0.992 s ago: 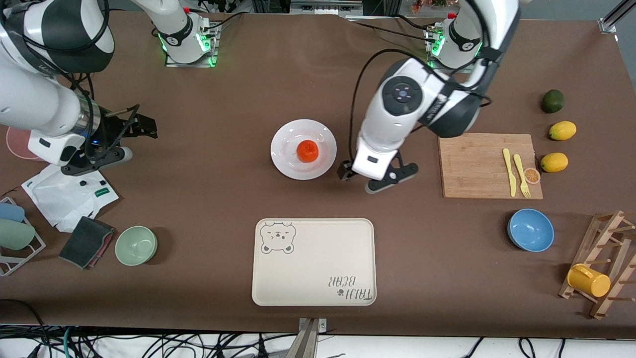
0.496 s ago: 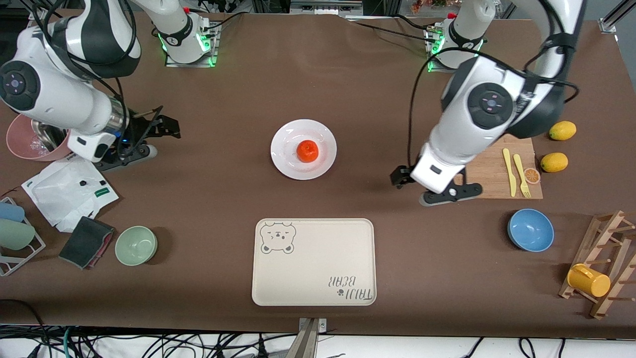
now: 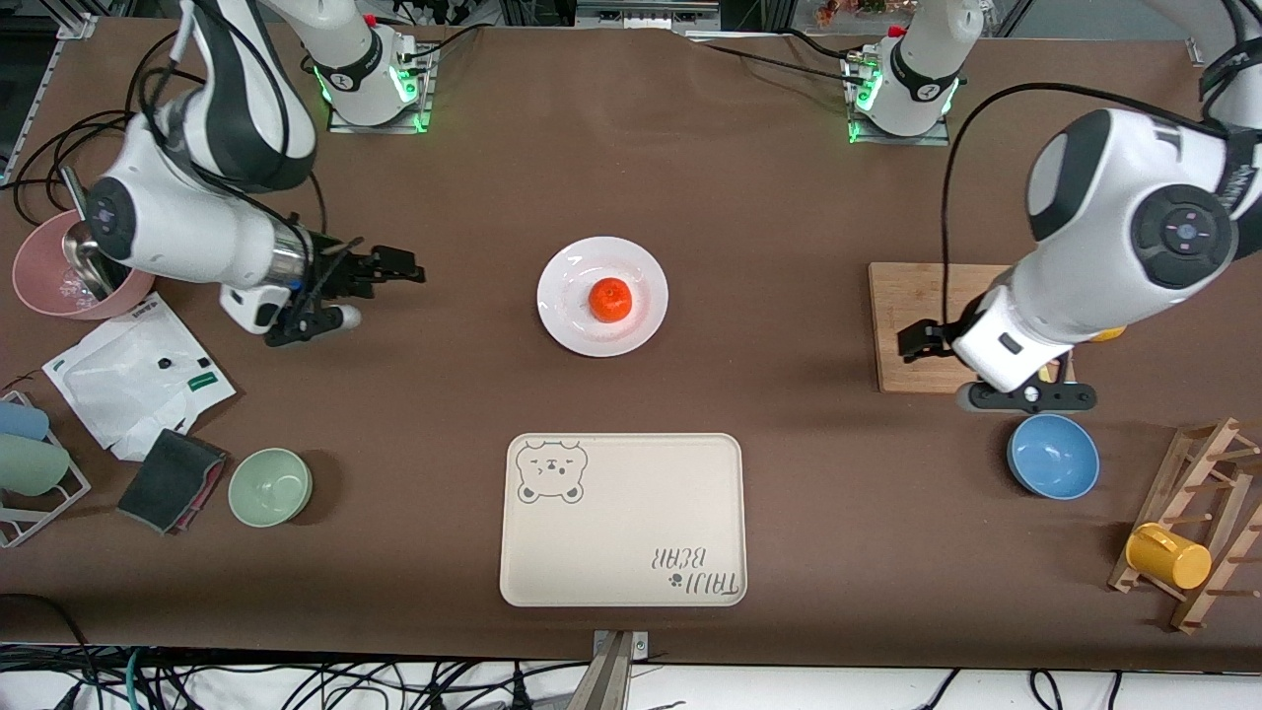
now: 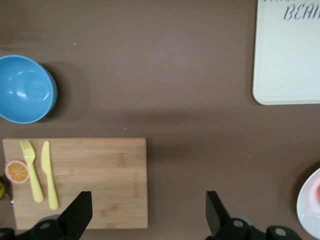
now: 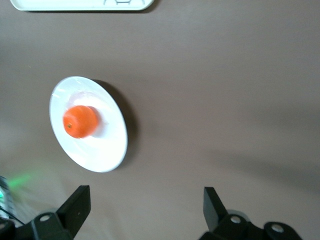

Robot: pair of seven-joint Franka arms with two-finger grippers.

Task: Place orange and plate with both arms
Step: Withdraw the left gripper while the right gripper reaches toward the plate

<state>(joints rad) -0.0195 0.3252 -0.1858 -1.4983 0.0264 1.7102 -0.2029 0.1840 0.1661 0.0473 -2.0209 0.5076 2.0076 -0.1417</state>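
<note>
The orange [image 3: 610, 299] sits in the middle of the white plate [image 3: 577, 330] at the table's centre. Both also show in the right wrist view, the orange [image 5: 80, 121] on the plate [image 5: 107, 150]. The plate's edge [image 4: 312, 207] just shows in the left wrist view. My left gripper [image 3: 922, 345] is open and empty over the wooden board's edge [image 4: 148, 212], well away from the plate. My right gripper [image 3: 389, 268] is open and empty over bare table [image 5: 145, 210], between the plate and the right arm's end.
A beige bear-print tray [image 3: 631, 523] lies nearer the front camera than the plate. A wooden board [image 3: 927, 296] with yellow fork and knife [image 4: 40, 170] and a blue bowl [image 3: 1052, 456] lie at the left arm's end. A green bowl [image 3: 269, 486], white bag [image 3: 128, 380] and pink bowl [image 3: 35, 286] lie at the right arm's end.
My left gripper has swung away from beside the plate to over the wooden board. My right gripper has moved closer to the plate. The orange and plate have not moved.
</note>
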